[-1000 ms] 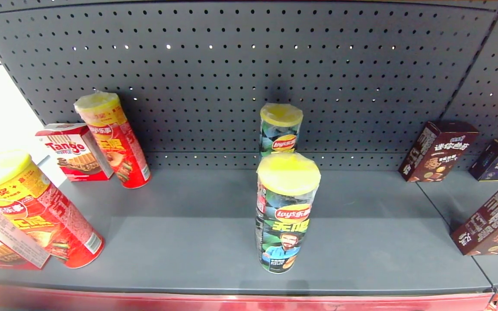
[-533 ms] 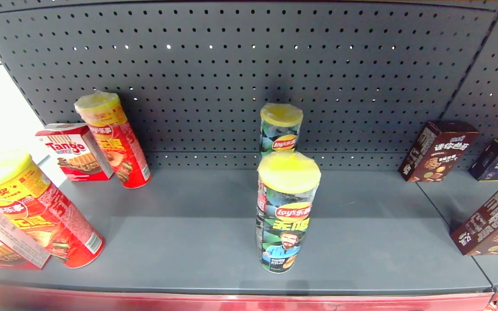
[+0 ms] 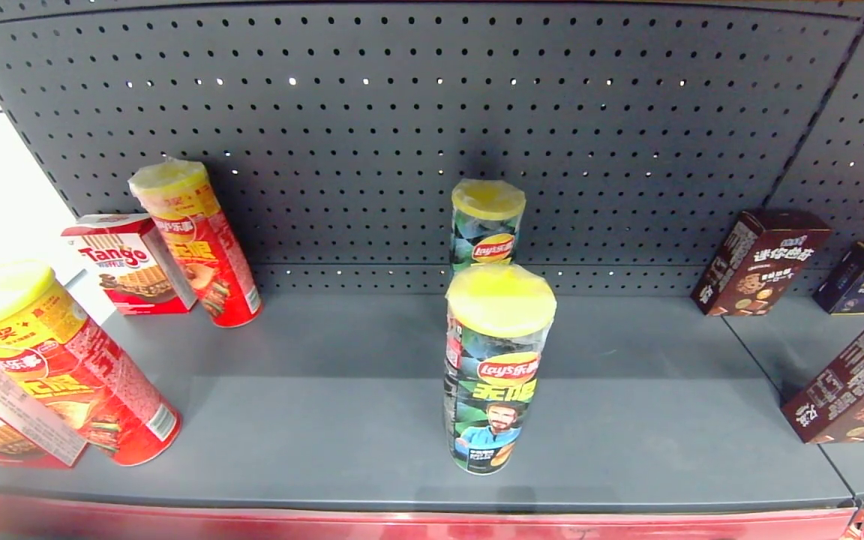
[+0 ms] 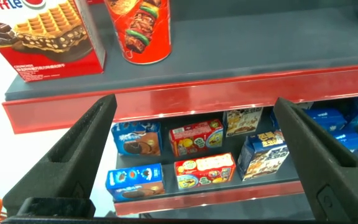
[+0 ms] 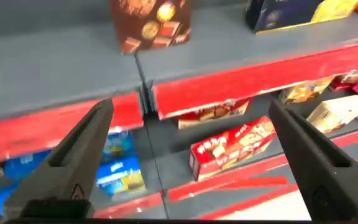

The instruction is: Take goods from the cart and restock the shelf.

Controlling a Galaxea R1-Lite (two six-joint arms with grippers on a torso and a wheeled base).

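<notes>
**A:** Well, where are the goods sitting at this moment?

**B:** They're all sitting on the shelf (image 3: 342, 420). A front green can (image 3: 496, 375) is standing upright with a back green can (image 3: 486, 225) right behind it. Nothing is resting between any fingers. The left gripper (image 4: 193, 104) is hanging with its fingers spread wide and bare, and the right gripper (image 5: 191, 107) is doing likewise.

**A:** And what's lying ahead of those fingers?

**B:** Just past the left fingertips the shelf's red lip (image 4: 229, 87) is running across. A wafer box (image 4: 48, 34) and a red can (image 4: 140, 28) are standing beyond it. Small boxes (image 4: 197, 140) are sitting on a lower shelf in the gap between the fingers. Past the right fingertips a brown box (image 5: 151, 22) is standing close behind the same lip.

**A:** So what are you worrying about?

**B:** Mostly that lip, I'm guessing. Both pairs of fingers are sitting about level with it, so a straight push forward is risking a knock against the edge. The cans are tall and narrow, too, so I'm expecting them to tip easily. An open finger sweeping in beside the front green can could topple it into the one behind. The red can near the left fingertips is standing close to the lip, and a nudge might roll it off.
</notes>
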